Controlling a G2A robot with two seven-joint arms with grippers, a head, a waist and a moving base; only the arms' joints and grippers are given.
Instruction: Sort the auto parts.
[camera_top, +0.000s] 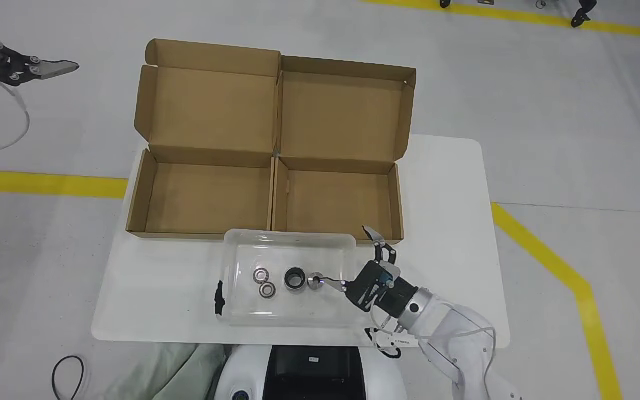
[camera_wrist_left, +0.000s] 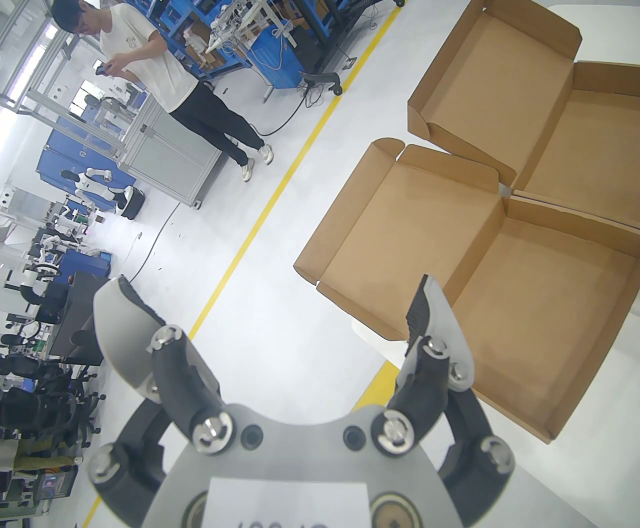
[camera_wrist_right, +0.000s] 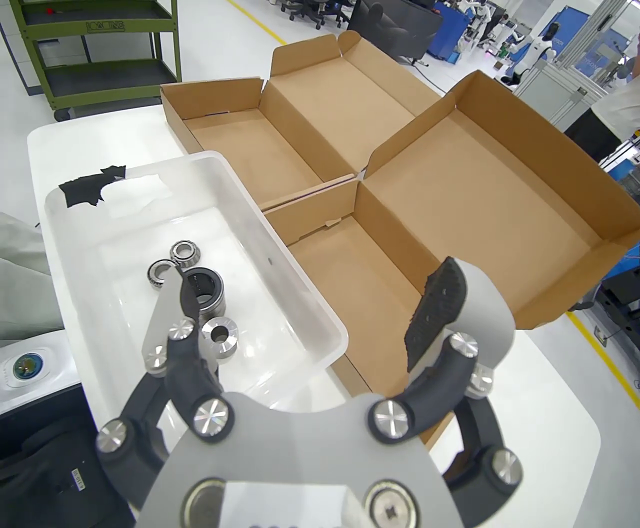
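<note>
Clear plastic bin (camera_top: 290, 233) at the tabletop's front edge has the parts in it: two silver bearings (camera_top: 262, 272), a black ring (camera_top: 295, 278) and a silver bushing (camera_top: 316, 280). Right gripper (camera_top: 352, 262) hangs over the bin's right end, jaws wide. Left gripper (camera_top: 40, 68) is off past the back-left corner, also wide. Two open cardboard boxes (camera_top: 200, 195) sit just behind the bin.
</note>
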